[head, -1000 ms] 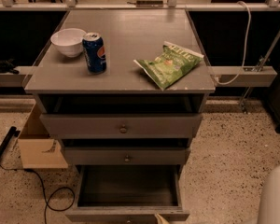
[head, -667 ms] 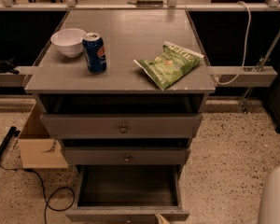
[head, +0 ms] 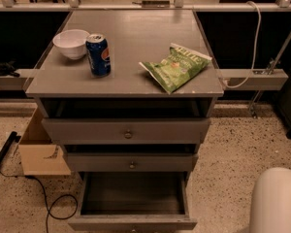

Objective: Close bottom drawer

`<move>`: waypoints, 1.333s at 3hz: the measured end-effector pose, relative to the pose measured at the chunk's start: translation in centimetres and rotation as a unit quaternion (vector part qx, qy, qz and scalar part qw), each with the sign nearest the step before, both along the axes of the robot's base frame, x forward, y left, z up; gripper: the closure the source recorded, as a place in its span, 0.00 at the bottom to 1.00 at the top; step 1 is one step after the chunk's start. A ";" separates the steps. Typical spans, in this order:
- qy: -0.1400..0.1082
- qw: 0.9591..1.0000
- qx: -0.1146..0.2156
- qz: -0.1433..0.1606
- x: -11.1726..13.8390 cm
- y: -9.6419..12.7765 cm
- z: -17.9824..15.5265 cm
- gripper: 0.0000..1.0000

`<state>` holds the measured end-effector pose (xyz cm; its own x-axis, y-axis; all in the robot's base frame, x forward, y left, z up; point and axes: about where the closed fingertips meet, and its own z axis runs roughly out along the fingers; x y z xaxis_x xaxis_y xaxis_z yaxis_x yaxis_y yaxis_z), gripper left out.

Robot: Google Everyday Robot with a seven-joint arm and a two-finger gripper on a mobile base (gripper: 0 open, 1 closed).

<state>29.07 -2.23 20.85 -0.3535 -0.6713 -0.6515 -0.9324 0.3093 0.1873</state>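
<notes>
Speckled terrazzo floor (head: 233, 149) is filling the near ground you are looking down on, and the bottom drawer (head: 133, 200) is sitting lowest and nearest to you, pulled well out of the grey cabinet with its dark box gaping and nothing showing inside. Its flat front is lying along the lower edge of the view, so that is the face you are judging needs a straight push inward. A white rounded robot cover (head: 276, 203) is intruding at the lower right, but the hand is lying outside the view, so you cannot tell whether it is wide or narrow. Above, the middle drawer (head: 131, 163) and top drawer (head: 126, 130) are showing their small round knobs and appear to be standing slightly forward. A cardboard box (head: 41, 154) and a black cable (head: 48, 203) are lying on the floor to the left, clear of the drawer's travel. On the bench (head: 136, 28) a blue can (head: 98, 55) is standing upright, wearing what looks like the Pepsi mark, just beside a white bowl (head: 71, 43); a green chip bag (head: 177, 67) is lying flat, its lettering too blurred to read. Farthest, a white cord (head: 254, 42) is hanging off the right rail.
</notes>
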 end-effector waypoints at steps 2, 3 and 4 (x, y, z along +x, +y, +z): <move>-0.001 1.000 -0.024 -0.007 2.6 -1.0 -0.7 0.00; 0.001 1.000 -0.024 -0.009 2.6 -1.0 -0.8 0.00; 0.001 1.000 -0.024 -0.009 2.6 -1.0 -0.8 0.17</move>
<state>31.70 -3.21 20.09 -0.3661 -0.6959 -0.6178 -0.9266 0.3338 0.1731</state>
